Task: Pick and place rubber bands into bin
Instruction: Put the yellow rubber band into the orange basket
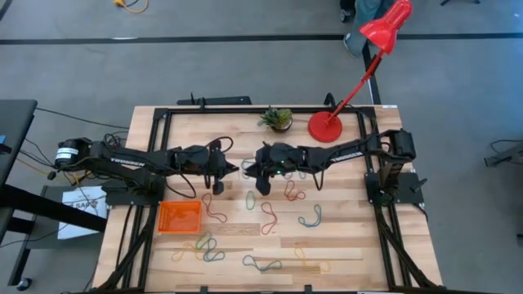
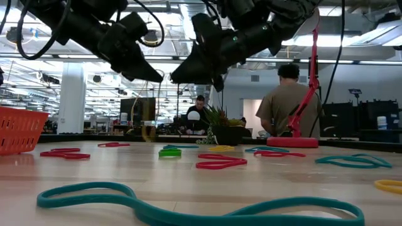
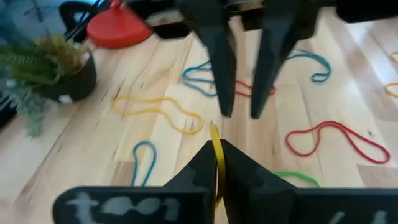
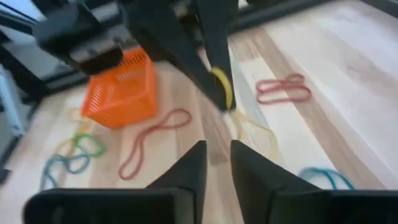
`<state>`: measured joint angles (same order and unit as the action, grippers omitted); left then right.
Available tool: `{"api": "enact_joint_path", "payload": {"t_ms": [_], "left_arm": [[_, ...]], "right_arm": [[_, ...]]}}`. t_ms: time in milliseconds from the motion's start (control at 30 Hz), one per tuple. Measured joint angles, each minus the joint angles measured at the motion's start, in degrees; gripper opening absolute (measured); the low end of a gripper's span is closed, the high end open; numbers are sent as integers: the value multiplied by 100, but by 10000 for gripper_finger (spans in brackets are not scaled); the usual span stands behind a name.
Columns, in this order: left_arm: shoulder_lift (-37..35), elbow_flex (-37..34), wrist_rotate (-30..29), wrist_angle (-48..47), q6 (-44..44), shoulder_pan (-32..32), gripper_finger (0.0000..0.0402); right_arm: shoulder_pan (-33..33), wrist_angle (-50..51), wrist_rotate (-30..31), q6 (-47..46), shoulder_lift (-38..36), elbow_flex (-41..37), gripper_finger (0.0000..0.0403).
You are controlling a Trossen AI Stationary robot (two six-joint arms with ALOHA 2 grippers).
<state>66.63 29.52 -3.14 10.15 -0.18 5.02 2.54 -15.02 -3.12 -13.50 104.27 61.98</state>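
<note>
— From above, what are the arms doing?

— Both are reaching toward the table's middle, the left gripper (image 1: 231,169) facing the right gripper (image 1: 248,170). The bin (image 1: 179,216) is sitting near the left edge, with rubber bands (image 1: 269,214) lying scattered across the wood (most of them right of it).

— And at table height?

— Both grippers are hanging above the table, tips nearly meeting.

— The left wrist view?

— The left fingers (image 3: 239,171) are pinching a yellow band (image 3: 216,157).

— The right wrist?

— The right fingers (image 4: 193,165) are standing narrowly apart, holding nothing, while the yellow band is dangling from the other gripper just beyond.
</note>
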Motion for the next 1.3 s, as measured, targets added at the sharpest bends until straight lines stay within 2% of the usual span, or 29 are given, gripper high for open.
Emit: {"api": "enact_joint_path", "payload": {"t_ms": [133, 200, 300, 400, 500, 633, 700, 800, 900, 1000, 1133, 1300], "left_arm": [[-106, 0, -227, -124, -289, -118, 0], [-287, 115, -328, -492, -462, -214, 0], [-708, 615, -640, -1910, -721, -424, 0], [-1076, 1395, -987, -4023, -1154, -724, 0], [-1295, 2145, -710, -5672, -1839, -1083, 0], [-1490, 2704, 252, -7042, -2795, -1702, 0], [-1562, 2769, 328, -7469, -3322, -2076, 0], [-1618, 2636, 88, -7967, -4273, -2637, 0], [-1591, 2319, -159, -8050, -5001, -3153, 0], [-1585, 1838, -188, -7735, -5440, -3539, 0], [-1586, 1155, -171, -6858, -5950, -3813, 2], [-1574, 521, 188, -5671, -6131, -3958, 23]], "right_arm": [[-103, 363, 324, -16, 0, 0, 95], [-164, 652, 390, -139, 0, 0, 101], [-287, 1003, 387, -197, 0, 0, 104], [-398, 1068, 387, -194, 0, 0, 102], [-489, 1027, 388, -143, 0, 0, 102], [-556, 1000, 598, -107, 0, 0, 102], [-552, 999, 632, -106, 0, 0, 102], [-550, 1000, 643, -105, 0, 0, 102], [-546, 1016, 645, -107, 0, 0, 102], [-546, 1022, 643, -107, 0, 0, 102], [-546, 1028, 643, -107, 0, 0, 102], [-541, 1021, 643, -105, 0, 0, 102]]}}
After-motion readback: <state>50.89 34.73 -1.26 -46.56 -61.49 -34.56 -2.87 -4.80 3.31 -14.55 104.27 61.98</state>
